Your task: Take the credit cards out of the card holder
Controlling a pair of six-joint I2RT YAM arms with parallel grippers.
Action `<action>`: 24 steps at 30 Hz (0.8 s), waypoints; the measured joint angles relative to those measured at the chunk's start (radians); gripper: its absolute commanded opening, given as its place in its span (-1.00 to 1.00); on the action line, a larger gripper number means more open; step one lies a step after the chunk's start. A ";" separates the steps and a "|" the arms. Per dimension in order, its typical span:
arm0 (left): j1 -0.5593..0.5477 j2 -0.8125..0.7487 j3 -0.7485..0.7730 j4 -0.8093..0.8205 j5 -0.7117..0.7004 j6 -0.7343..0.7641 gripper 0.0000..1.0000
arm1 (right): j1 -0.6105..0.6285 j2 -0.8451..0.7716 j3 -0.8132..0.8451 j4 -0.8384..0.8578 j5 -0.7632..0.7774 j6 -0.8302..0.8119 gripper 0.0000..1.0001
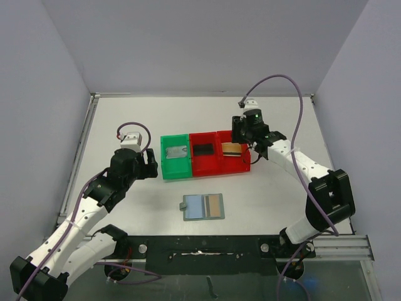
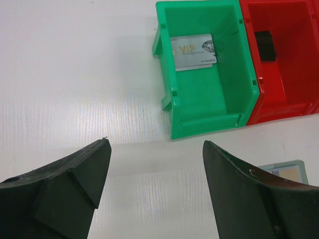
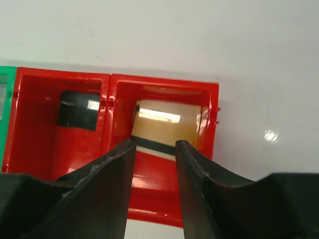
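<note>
My right tool [image 3: 154, 144] above a red bin [image 3: 164, 85]

My tool's two black fingers [image 3: 99, 189] stood a little apart with nothing between them, over a gold card [image 3: 164, 124] with a dark stripe, which lay toward the bin's far wall. The red bin to its left [image 3: 55, 149] held a black card [image 3: 77, 109]. White counter [image 3: 199, 35] lay beyond.

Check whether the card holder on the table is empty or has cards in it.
Not empty: a tan card shows inside the card holder, in its right half. Whether more cards lie in it, cannot tell.
</note>
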 measured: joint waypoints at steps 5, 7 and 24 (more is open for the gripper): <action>0.000 0.001 0.000 0.000 0.010 0.001 0.48 | 0.034 0.027 0.002 -0.096 0.059 0.158 -0.49; 0.000 0.001 0.000 0.000 0.010 0.002 0.48 | 0.046 0.063 0.017 -0.124 0.073 0.192 -0.49; 0.001 0.008 0.000 0.000 0.011 0.003 0.48 | 0.095 0.206 0.033 -0.209 0.135 0.340 -0.53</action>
